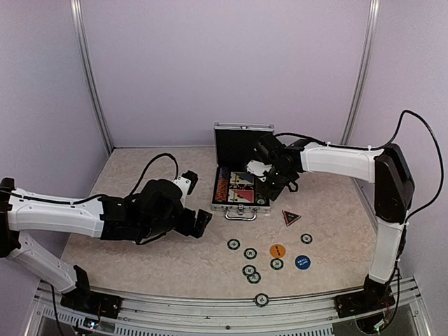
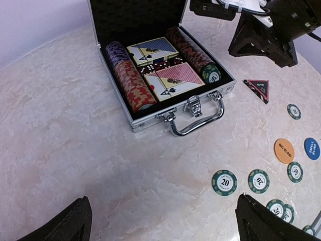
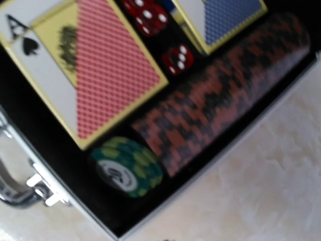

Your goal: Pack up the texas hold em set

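The texas hold em set (image 1: 234, 185) sits near the middle of the table (image 1: 329, 210). Its silver briefcase (image 2: 148, 120) is open, with the lid (image 1: 243, 143) standing upright at the far side and the handle (image 2: 196, 120) facing the arms. Two card decks lie in the black lining. The red-backed deck (image 2: 173, 80) is nearer the handle and the blue-backed deck (image 2: 153, 49) is behind it, with red dice (image 2: 160, 64) between them. A row of red and purple chips (image 2: 133, 86) fills the left slot. A row of dark red chips (image 3: 215, 100) fills the right one, with a green-and-white chip (image 3: 125, 165) at its handle end.

Not yet packed, on the table in front of the case and to its right, are the dark triangular marker (image 1: 291, 217), the orange disc (image 1: 278, 250) and the blue disc (image 1: 302, 262) just beside it. Several loose green chips (image 1: 250, 253) are scattered around them (one stray chip (image 1: 261, 299) lies down on the rail (image 1: 175, 302) at the near edge).

The right gripper (image 1: 271, 185) hangs over the right side of the case with its jaws clenched together. Nothing is pinched between them. The left gripper (image 1: 201, 222) hovers left of the case, low over the table, with its jaws spread wide and released.
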`<state>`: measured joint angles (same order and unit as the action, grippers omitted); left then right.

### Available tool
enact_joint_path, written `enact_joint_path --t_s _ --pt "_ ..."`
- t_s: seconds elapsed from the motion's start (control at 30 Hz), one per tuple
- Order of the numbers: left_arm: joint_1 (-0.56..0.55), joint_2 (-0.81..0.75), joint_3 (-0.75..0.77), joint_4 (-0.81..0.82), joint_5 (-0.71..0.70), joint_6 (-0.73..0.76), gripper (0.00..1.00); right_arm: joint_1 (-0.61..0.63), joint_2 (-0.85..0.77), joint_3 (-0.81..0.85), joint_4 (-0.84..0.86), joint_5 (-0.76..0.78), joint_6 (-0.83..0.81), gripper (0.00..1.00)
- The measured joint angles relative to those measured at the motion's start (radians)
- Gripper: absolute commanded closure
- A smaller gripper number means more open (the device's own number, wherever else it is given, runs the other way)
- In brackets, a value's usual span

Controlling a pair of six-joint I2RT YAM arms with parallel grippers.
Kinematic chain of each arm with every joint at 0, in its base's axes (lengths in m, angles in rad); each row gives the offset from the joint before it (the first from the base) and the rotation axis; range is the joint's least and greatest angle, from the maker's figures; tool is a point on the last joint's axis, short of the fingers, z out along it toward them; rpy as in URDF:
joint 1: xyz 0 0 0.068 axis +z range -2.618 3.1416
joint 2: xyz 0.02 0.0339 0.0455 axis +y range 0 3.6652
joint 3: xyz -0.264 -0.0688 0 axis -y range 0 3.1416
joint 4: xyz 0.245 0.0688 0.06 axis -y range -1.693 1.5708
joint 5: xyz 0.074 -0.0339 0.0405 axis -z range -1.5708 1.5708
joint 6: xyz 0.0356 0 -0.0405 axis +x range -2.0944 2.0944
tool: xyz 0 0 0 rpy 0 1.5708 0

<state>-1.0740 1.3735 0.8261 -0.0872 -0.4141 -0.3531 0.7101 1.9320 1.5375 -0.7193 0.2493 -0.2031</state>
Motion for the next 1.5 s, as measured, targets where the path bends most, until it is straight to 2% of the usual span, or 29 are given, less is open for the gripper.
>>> enact_joint_path --t_s 0.27,0.6,1.0,1.5 --pt "0.0 -0.031 -0.018 -0.015 -0.013 -0.024 0.01 0.0 0.008 0.015 0.009 -0.103 -0.132 1.0" --pt "0.0 -0.059 -0.034 -0.037 -0.012 -0.056 0.01 -0.022 0.105 0.037 0.012 -0.21 -0.304 1.0" --pt "0.0 -0.092 -0.072 -0.071 -0.018 -0.069 0.01 -0.074 0.182 0.094 -0.014 -0.283 -0.4 1.0" --pt "0.008 -0.033 -0.072 -0.069 -0.009 -0.048 0.01 -0.098 0.237 0.167 -0.082 -0.338 -0.467 1.0"
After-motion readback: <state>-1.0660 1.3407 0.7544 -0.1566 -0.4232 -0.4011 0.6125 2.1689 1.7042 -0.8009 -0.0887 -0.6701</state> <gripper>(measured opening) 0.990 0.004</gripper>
